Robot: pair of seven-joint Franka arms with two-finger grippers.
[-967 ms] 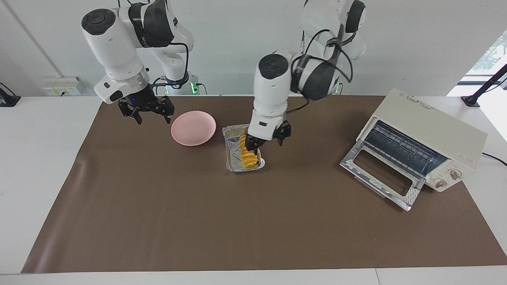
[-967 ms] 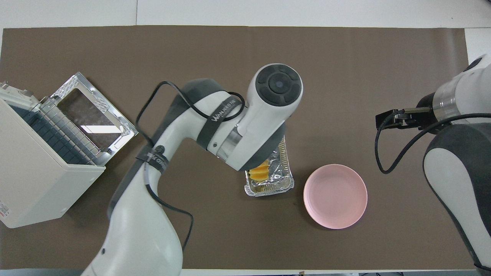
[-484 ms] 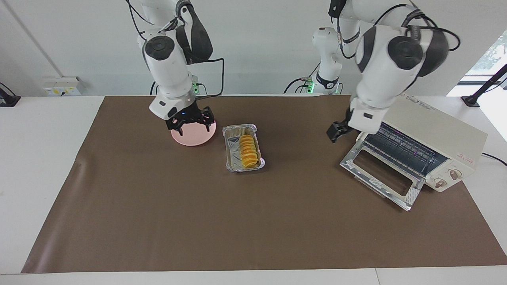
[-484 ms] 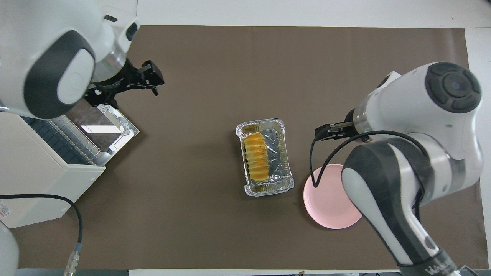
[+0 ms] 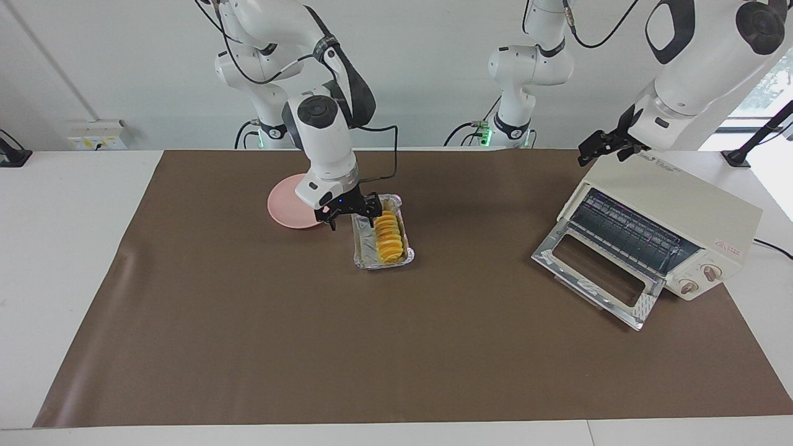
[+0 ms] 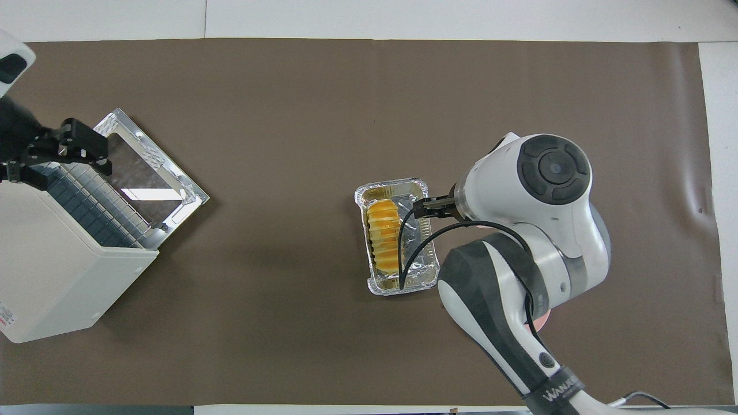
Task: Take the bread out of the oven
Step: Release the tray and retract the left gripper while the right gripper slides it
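**Bread in foil tray, oven door down**

Your bread (image 5: 388,236) lies in the foil tray (image 5: 362,255) mid-desk (image 5: 310,347), beside the pink plate (image 5: 284,207). Your right tool (image 5: 352,214) hangs over the tray's plate-side edge, fingers spread, holding nothing. Your left tool (image 5: 606,144) is over the oven (image 5: 675,214); it is fully open.

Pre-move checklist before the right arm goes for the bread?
1. bread out of the oven, lying in the foil tray: ok.
2. right gripper over the tray's edge toward the pink plate, fingers spread: ok.
3. Contact with bread: not yet, ok.
4. Plate free to receive bread: ok.
5. left gripper moving over the oven's top, out of the way: ok.
6. Oven door down: ok.
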